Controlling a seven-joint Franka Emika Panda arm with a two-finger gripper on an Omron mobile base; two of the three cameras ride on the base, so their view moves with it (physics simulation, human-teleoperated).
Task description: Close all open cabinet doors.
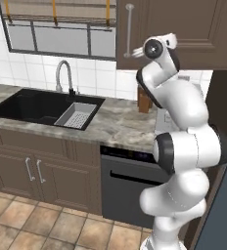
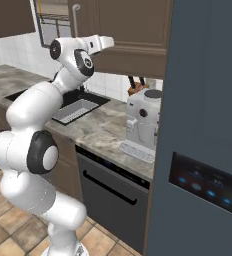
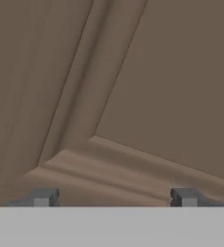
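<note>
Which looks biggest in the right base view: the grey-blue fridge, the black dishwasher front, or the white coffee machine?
1. Grey-blue fridge, though it is nearest the camera.
2. Black dishwasher front.
3. White coffee machine.

Black sink (image 1: 32,105) with faucet (image 1: 62,73); white coffee machine (image 2: 143,122) on counter (image 1: 120,124); dishwasher (image 2: 110,192) below.

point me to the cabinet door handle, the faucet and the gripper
Vertical silver bar handle of the dark brown cabinet door (image 1: 129,29): left base view, mid-bar.
Curved silver faucet (image 1: 62,72): left base view, on its neck.
Gripper (image 3: 115,197): hand view, midway between the fingertips.
</note>
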